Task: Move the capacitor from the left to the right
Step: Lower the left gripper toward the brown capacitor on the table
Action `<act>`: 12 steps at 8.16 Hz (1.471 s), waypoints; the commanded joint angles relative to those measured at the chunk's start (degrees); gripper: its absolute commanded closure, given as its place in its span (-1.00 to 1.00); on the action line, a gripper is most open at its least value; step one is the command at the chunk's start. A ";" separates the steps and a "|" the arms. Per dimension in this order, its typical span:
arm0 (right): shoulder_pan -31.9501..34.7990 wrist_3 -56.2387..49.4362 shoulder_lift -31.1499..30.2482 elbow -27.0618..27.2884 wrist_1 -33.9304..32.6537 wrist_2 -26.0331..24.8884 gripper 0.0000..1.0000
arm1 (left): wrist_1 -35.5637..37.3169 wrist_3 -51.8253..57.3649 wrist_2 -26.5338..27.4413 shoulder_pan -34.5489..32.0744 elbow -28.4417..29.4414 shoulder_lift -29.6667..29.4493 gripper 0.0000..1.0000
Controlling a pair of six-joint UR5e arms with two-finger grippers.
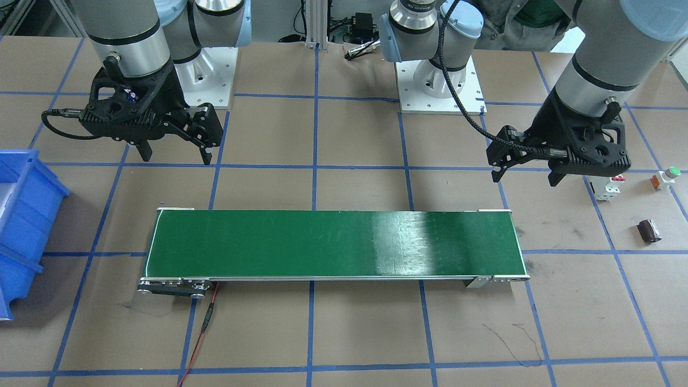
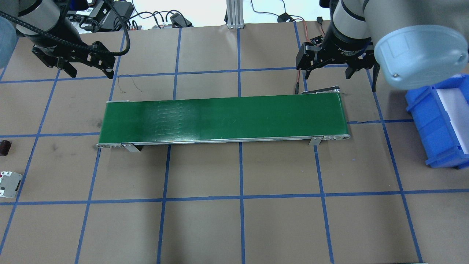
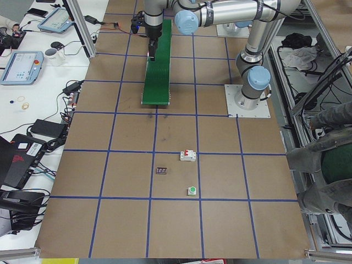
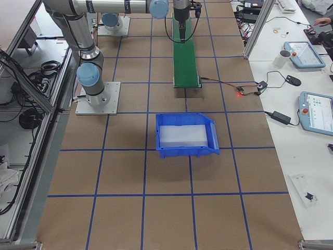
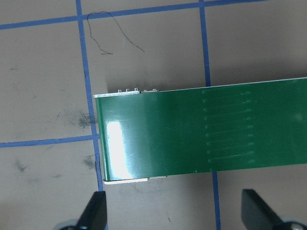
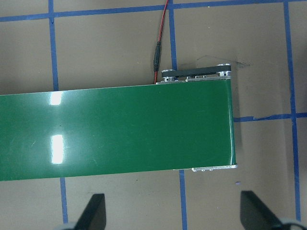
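Observation:
The capacitor [image 1: 649, 230], a small dark stubby cylinder, lies on the brown table on my left side. It also shows at the overhead view's left edge [image 2: 4, 147] and in the exterior left view [image 3: 161, 171]. My left gripper [image 1: 525, 177] is open and empty. It hovers off the left end of the green conveyor belt [image 1: 333, 244], well apart from the capacitor. My right gripper [image 1: 176, 159] is open and empty, above the table by the belt's right end. Both wrist views show only the belt ends between open fingers [image 5: 93, 213] [image 6: 91, 214].
A white breaker with red switches [image 1: 607, 188] and a green-topped push button [image 1: 666, 176] sit near the capacitor. A blue bin [image 2: 439, 124] stands on my right side. A red-black cable [image 1: 207, 322] leaves the belt's motor end.

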 commanded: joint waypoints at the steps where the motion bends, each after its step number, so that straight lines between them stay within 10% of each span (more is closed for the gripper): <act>1: 0.00 0.04 0.00 0.00 -0.26 0.01 -1.00 | 0.00 0.00 0.00 0.17 -0.01 0.00 -1.00; 8: 0.00 -0.22 0.00 0.00 0.18 -0.08 -1.00 | 2.01 16.12 0.00 12.46 -1.76 -3.15 -1.00; 12: 0.00 0.30 -0.09 0.00 0.27 -0.08 -1.00 | 14.84 36.78 0.00 23.26 -4.22 -8.16 -1.00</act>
